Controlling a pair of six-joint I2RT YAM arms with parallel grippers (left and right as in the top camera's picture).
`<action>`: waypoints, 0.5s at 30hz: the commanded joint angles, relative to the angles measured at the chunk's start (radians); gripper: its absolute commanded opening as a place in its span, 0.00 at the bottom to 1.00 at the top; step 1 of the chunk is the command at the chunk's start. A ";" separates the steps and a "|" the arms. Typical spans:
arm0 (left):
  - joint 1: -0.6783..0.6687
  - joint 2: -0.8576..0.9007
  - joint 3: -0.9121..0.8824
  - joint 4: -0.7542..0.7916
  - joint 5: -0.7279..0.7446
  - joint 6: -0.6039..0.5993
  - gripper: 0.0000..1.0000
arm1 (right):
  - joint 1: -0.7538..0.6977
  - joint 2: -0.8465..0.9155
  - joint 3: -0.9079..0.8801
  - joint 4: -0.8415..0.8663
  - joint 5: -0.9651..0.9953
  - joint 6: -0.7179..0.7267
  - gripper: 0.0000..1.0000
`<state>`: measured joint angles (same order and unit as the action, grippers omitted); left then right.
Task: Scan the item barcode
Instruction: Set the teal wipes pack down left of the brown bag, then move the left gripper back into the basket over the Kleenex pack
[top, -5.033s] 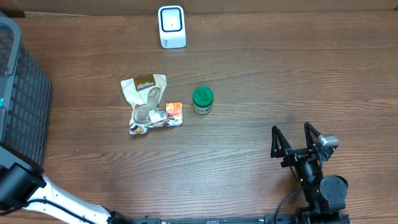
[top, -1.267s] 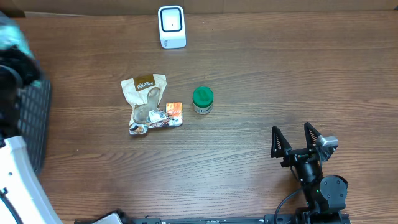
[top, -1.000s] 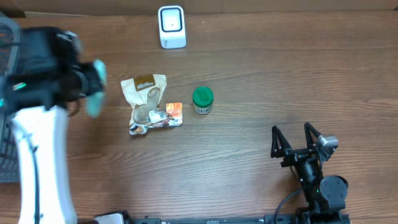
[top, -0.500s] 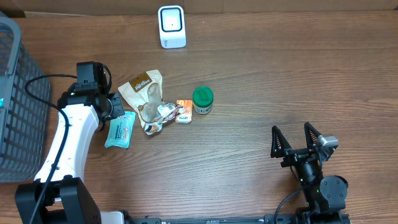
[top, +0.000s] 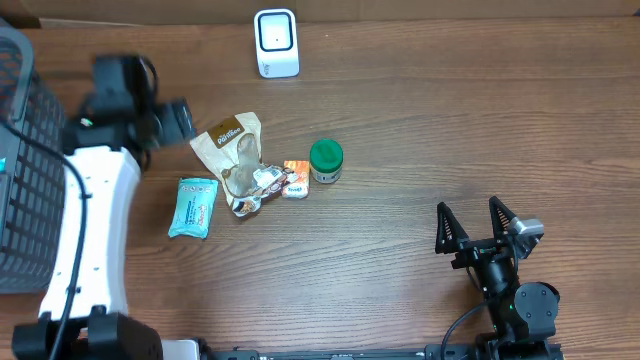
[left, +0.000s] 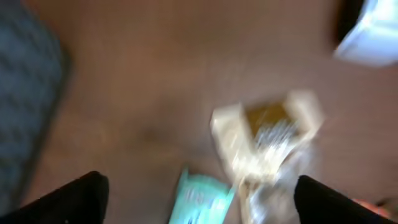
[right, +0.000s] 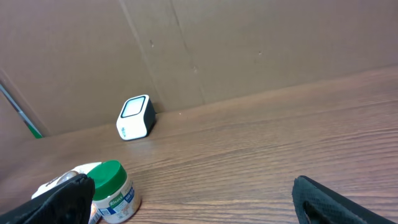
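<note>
Scan looks not started: nothing is at the scanner on the tabletop's far edge. Left claw is wide and empty, blurred, near the basket. Packet lies flat toward the left edge, just beside the bag. Right claw is wide and empty by the near edge. Bare lane from bag to scanner; the basket crowds the left edge.

Table inventory: one white scanner, one grey basket, one teal packet, one brown pouch, one orange packet, one green-lidded jar.
</note>
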<state>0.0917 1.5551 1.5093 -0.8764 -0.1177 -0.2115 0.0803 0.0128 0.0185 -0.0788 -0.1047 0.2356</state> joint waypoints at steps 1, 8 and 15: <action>0.001 -0.039 0.191 -0.037 -0.012 -0.052 1.00 | 0.005 -0.010 -0.010 0.005 -0.001 0.002 1.00; 0.103 -0.039 0.422 -0.068 -0.021 -0.109 1.00 | 0.005 -0.010 -0.010 0.005 -0.001 0.002 1.00; 0.359 -0.034 0.440 -0.066 -0.024 -0.177 1.00 | 0.005 -0.010 -0.011 0.005 -0.001 0.002 1.00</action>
<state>0.3489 1.5223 1.9327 -0.9432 -0.1223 -0.3416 0.0803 0.0128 0.0185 -0.0784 -0.1043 0.2356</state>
